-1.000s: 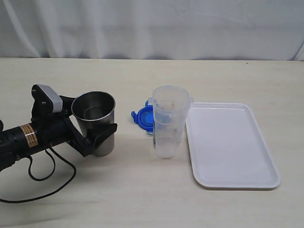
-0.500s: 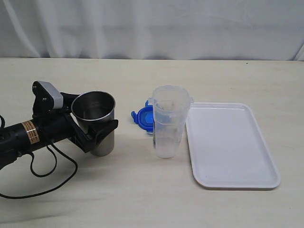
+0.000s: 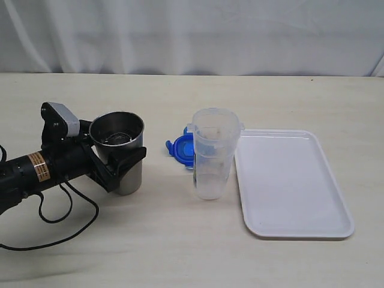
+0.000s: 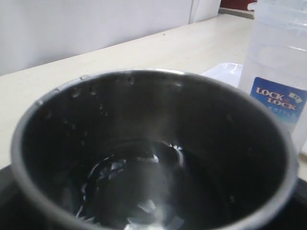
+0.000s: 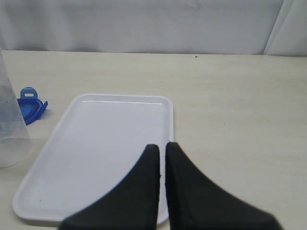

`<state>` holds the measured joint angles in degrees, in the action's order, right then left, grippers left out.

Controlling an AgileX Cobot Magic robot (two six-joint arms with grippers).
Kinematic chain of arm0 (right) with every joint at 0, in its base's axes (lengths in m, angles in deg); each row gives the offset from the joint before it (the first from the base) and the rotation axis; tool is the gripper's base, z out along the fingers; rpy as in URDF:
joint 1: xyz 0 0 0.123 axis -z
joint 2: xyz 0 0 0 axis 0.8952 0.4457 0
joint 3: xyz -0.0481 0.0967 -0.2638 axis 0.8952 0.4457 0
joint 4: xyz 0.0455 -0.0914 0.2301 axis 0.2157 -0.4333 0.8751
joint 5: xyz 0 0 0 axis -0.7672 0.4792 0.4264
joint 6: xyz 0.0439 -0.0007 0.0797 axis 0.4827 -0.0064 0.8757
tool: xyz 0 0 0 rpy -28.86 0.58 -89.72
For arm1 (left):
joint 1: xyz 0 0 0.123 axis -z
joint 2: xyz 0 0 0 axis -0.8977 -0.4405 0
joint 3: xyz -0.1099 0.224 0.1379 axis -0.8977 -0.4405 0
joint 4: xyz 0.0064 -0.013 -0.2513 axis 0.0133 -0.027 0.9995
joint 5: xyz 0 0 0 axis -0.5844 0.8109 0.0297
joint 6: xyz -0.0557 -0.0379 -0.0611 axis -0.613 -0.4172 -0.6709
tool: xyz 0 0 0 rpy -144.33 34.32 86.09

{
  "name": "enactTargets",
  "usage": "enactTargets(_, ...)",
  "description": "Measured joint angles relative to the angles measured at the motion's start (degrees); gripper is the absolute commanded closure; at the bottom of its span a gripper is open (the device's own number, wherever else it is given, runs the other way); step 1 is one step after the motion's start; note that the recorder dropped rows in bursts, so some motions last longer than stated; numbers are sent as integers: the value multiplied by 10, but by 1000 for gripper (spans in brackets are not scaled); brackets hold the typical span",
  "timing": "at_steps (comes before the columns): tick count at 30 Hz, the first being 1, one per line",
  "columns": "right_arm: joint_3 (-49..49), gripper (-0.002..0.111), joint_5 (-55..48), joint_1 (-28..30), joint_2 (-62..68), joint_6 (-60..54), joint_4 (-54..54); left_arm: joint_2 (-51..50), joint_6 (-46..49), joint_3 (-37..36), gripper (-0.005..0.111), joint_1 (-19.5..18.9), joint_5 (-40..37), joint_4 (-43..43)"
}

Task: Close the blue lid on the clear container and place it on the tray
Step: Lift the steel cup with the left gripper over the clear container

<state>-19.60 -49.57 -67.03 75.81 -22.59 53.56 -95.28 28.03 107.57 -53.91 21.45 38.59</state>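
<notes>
Exterior view shows the task barely begun: the clear container [image 3: 213, 155] stands open and upright on the tabletop [image 3: 180, 252], the blue lid [image 3: 179, 147] lies flat just beside it at about 10 o'clock, partly hidden behind it, and the tray [image 3: 294, 186] sits bare just beside the container at 3 o'clock. Fitting the lid and moving the container onto the tray are both still to do. Well apart at 9 o'clock, the left tool [image 3: 122, 159] is clamped around a steel cup [image 3: 117, 141], which the left wrist view shows holding a little liquid. The right tool [image 5: 162, 191] appears only in its own wrist view, fingers pressed almost together and holding nothing, short of the tray's near edge. Compared with a second ago, the left arm and cup have shifted slightly; container, lid and tray have not moved.
</notes>
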Motion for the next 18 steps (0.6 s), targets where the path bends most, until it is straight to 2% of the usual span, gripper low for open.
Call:
enactTargets(2,0,104,0,0,0,0,0,0,-1,0,101,0,0,0)
enactTargets(3,0,104,0,0,0,0,0,0,-1,0,107,0,0,-1)
enactTargets(14,0,104,0,0,0,0,0,0,-4,5,107,0,-4,-17)
enactTargets(18,0,104,0,0,0,0,0,17,-6,5,107,0,-28,-21)
